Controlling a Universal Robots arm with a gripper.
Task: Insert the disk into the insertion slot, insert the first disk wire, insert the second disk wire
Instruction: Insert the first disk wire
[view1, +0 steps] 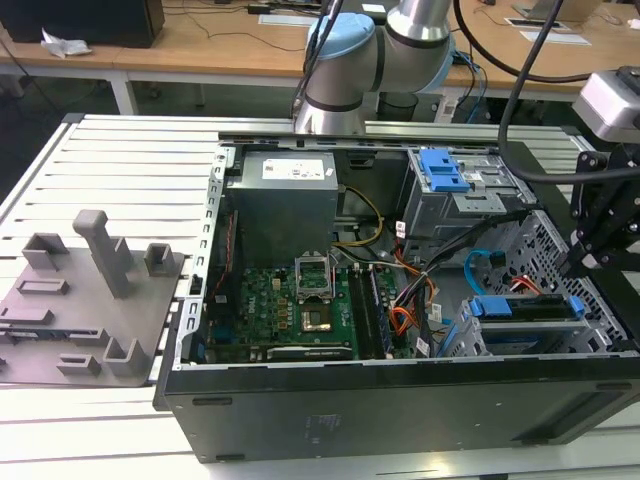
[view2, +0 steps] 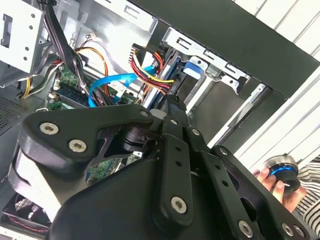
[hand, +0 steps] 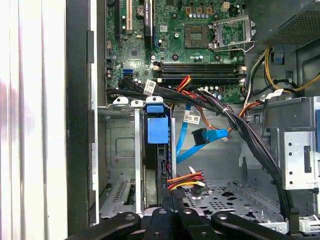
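Observation:
The disk (view1: 525, 308), silver in a bright blue carrier (hand: 157, 130), sits edge-up inside the insertion slot (hand: 120, 150), the grey cage at the case's corner on the exterior view's right (view1: 462, 342). My gripper (hand: 172, 200) hangs over the disk's near end (view1: 590, 260), fingers together (view2: 172, 107). It is shut and empty, near the plug of the first disk wire, the orange-red-yellow bundle (hand: 186, 180), which ends against the disk's edge (view2: 150, 65). The second disk wire (hand: 182, 150), a flat light-blue cable, loops free beside the disk (view1: 478, 262) (view2: 112, 82), its plug hanging loose.
A taller grey bay with a blue latch (view1: 445, 170) stands behind the cage. The motherboard (view1: 290, 310) and power supply (view1: 285, 195) fill the case's other half. Thick black cables (hand: 240, 125) cross above the perforated floor. A grey fixture (view1: 90, 290) lies outside. A hand holds a round knob (view2: 280, 175).

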